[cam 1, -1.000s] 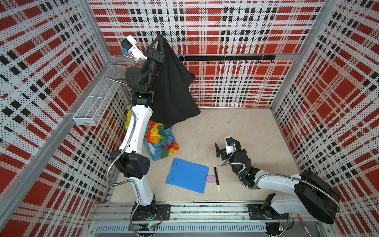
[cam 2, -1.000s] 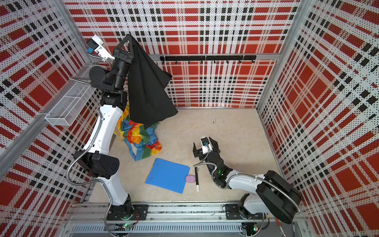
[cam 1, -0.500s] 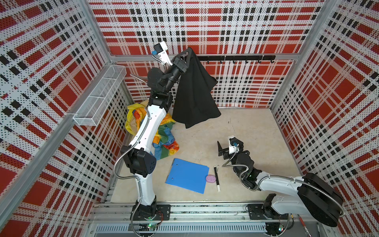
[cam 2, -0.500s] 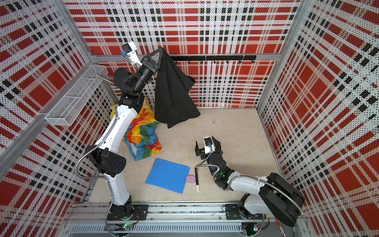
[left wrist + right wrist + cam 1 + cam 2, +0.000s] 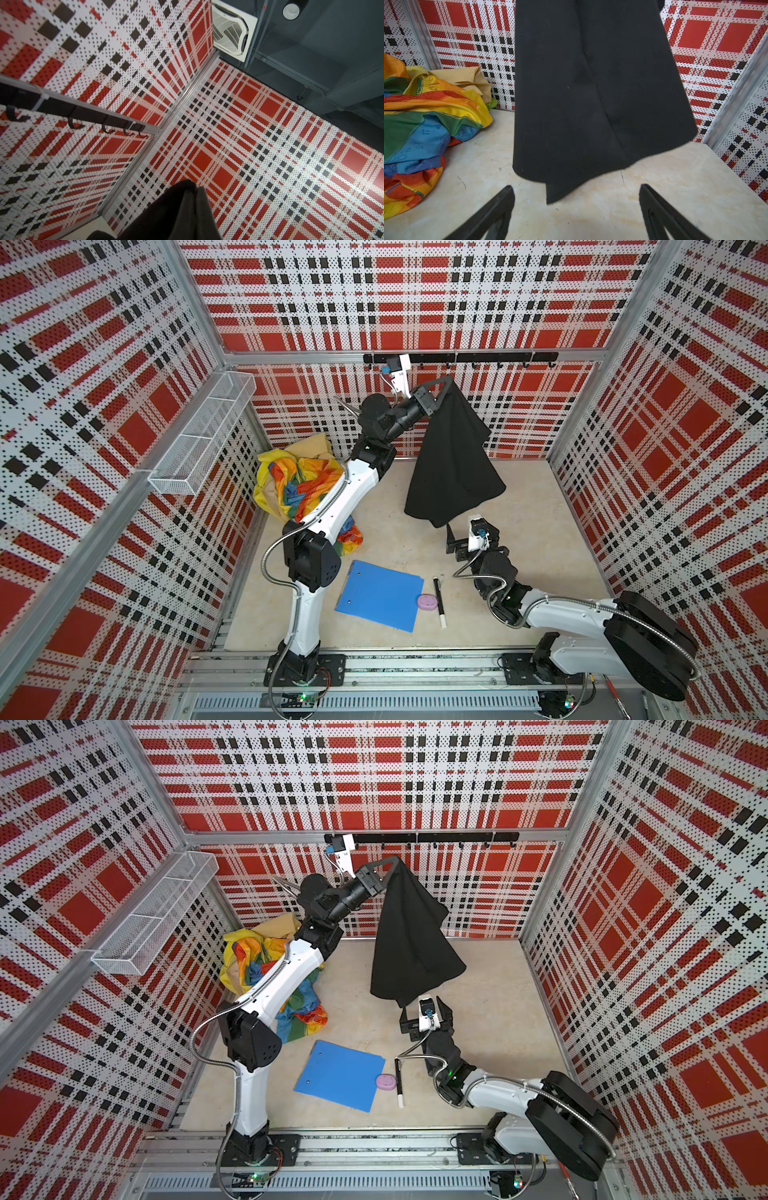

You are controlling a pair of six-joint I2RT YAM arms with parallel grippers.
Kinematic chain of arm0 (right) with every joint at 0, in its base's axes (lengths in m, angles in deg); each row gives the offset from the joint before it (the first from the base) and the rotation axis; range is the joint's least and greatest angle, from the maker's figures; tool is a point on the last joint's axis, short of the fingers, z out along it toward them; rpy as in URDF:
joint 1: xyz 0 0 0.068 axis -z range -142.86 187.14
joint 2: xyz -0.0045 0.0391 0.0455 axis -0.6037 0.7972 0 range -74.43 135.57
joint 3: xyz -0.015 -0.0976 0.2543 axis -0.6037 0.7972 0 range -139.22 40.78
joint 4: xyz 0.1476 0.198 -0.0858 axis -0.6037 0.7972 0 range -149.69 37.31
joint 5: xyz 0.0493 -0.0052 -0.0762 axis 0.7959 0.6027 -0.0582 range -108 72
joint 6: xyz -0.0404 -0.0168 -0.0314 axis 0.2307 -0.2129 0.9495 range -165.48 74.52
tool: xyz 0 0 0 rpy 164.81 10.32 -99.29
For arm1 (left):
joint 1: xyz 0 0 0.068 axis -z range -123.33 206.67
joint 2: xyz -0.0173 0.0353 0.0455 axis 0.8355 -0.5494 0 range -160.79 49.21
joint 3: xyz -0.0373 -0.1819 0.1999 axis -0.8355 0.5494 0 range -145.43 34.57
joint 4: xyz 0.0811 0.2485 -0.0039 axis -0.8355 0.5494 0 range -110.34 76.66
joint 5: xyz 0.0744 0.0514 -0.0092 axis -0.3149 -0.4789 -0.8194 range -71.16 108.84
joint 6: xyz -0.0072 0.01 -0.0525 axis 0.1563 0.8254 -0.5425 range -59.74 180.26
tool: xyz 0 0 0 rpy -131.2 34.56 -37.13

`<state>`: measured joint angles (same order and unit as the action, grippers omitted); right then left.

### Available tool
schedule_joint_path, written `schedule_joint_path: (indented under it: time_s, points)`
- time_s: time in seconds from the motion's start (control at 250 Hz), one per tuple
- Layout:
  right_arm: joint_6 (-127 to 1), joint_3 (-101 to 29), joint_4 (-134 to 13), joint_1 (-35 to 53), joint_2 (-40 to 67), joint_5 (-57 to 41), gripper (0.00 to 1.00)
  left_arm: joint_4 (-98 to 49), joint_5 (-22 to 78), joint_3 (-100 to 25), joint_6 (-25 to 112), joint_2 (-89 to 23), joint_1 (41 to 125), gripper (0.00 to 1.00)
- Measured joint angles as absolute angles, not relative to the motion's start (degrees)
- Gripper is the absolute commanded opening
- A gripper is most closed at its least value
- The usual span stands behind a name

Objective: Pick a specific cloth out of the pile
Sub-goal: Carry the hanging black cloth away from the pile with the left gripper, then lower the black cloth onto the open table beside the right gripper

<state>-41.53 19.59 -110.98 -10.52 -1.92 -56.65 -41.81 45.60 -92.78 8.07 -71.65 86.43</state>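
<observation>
Hanging from the clamped left gripper [image 5: 448, 382], the cloth [image 5: 453, 472] dangles clear of the pile [image 5: 291, 485], above the table [image 5: 523, 506]. Extraction looks done; next likely a lowering and release, or handover to the wide-open right gripper [image 5: 576, 187] near its lower tip.

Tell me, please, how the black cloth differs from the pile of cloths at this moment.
The black cloth is plain matte black; the pile mixes yellow, tan and rainbow stripes. The black cloth hangs from the shut left gripper, clear of the table; the pile lies crumpled on it. The black cloth is one piece; the pile is several. Both are soft fabric.
</observation>
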Motion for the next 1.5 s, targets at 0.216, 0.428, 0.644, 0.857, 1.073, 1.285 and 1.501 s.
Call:
schedule_joint_path:
  time_s: [0.216,0.428,0.644,0.857,1.073,1.285,1.501]
  points:
    - [-41.34,19.59,-110.98,-10.52,-1.92,-57.02,1.0,-41.44,46.48,-96.93,8.23,-76.83,88.92,0.0]
    - [-40.94,19.59,-110.96,-10.52,-1.79,-57.02,1.0,-41.44,46.91,-98.35,8.64,-79.6,90.54,0.0]
    - [-40.92,19.59,-110.87,-10.52,-1.33,-57.02,1.0,-39.58,47.02,-95.58,12.66,-80.0,91.37,0.0]
    - [-40.96,19.59,-110.87,-10.52,-1.33,-57.11,0.98,-37.79,46.58,-79.42,17.49,-75.89,91.87,0.0]
    - [-41.4,19.59,-110.93,-10.52,-1.79,-57.29,0.98,-32.35,44.68,-67.93,23.15,-71.21,91.94,0.0]
    - [-41.84,19.75,-110.96,-10.52,-2.46,-57.53,0.97,-28.72,40.71,-59.97,28.29,-64.92,92.2,0.0]
    - [-42.01,20.45,-111.39,-10.52,-3.6,-58.77,0.98,-24.83,36.25,-54.48,30.54,-64.11,92.33,0.0]
